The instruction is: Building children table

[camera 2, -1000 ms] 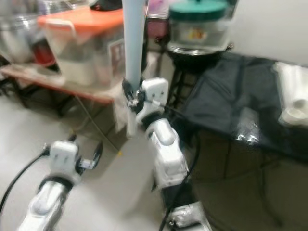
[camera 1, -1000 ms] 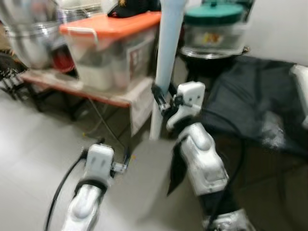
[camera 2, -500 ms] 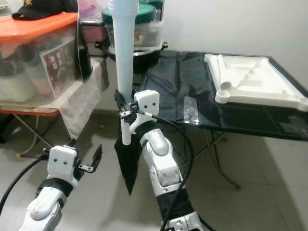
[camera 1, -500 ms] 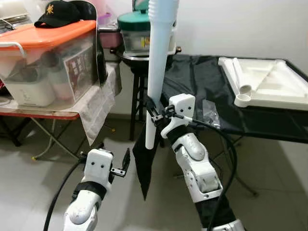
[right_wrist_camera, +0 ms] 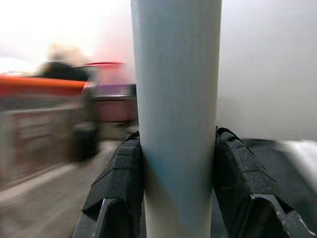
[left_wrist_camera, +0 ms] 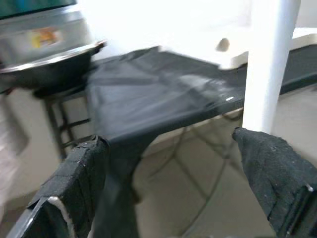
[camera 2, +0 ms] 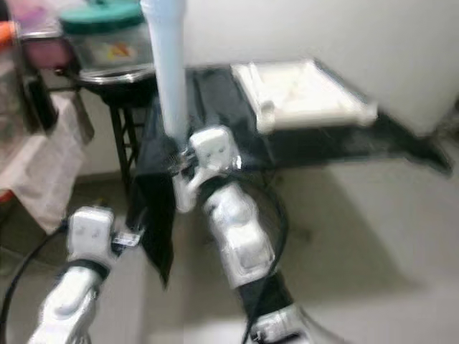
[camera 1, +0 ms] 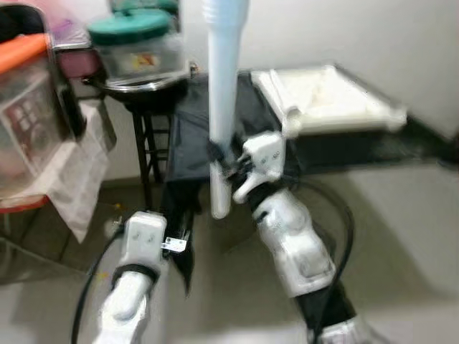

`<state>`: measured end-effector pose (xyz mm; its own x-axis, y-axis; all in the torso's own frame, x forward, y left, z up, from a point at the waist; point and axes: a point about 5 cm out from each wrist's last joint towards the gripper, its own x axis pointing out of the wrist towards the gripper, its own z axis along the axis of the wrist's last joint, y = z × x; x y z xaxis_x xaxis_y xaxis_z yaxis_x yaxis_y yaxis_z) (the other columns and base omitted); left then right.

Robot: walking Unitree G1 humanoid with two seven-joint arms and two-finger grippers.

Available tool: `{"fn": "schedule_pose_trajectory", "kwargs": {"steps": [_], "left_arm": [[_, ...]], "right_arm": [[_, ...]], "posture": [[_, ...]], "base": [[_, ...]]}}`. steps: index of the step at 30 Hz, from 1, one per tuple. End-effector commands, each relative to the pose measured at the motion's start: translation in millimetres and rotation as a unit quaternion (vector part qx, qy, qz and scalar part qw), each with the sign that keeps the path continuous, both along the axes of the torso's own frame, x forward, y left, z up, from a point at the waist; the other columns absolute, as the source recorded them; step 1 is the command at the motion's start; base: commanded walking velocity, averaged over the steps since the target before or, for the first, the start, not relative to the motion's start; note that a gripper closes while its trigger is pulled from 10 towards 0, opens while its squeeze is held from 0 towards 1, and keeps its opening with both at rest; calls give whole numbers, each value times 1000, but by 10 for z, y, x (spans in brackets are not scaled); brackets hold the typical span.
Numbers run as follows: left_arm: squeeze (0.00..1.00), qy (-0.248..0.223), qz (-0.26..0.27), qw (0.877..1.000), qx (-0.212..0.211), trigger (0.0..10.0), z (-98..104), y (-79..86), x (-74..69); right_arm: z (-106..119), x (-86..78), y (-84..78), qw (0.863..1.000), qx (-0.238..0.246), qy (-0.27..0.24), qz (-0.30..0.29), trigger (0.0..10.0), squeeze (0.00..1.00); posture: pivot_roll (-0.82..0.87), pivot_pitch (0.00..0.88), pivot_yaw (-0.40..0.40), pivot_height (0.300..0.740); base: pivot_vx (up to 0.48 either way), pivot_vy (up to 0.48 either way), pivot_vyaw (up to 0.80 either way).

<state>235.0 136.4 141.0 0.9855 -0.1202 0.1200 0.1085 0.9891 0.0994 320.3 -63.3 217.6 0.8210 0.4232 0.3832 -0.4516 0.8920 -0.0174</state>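
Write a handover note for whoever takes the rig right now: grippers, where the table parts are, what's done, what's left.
Right gripper: shut on the pale blue table leg, held upright in front of the robot.
Left gripper: open, holding nothing, low at the robot's left.
White tabletop piece: lying on the black-covered table ahead and to the right.
Done: one leg picked up.
Left: carry the leg to the tabletop piece and fit it. The head views are blurred, so sockets and any other legs cannot be made out.

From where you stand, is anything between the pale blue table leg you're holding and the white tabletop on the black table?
Nothing visible blocks it. The right hand holds the table leg upright, and the white tabletop lies beyond on the black table.
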Motion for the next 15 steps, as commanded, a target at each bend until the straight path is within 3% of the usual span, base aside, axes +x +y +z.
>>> {"fn": "schedule_pose_trajectory", "kwargs": {"steps": [1,4,15], "left_arm": [[0,6,10,1000,10,10000,-27,55,-12],[0,6,12,1000,19,10000,-33,72,-6],[0,8,16,999,34,10000,-43,101,4]], "right_arm": [[80,-44,110,1000,6,-20,20,10000,0],[81,-42,105,1000,6,-21,16,10000,0],[86,-32,106,1000,9,-20,16,10000,0]], "posture": [[-9,0,18,740],[-10,0,21,740],[-10,0,15,740]], "base": [[0,0,-544],[0,-275,0],[0,-477,0]]}}
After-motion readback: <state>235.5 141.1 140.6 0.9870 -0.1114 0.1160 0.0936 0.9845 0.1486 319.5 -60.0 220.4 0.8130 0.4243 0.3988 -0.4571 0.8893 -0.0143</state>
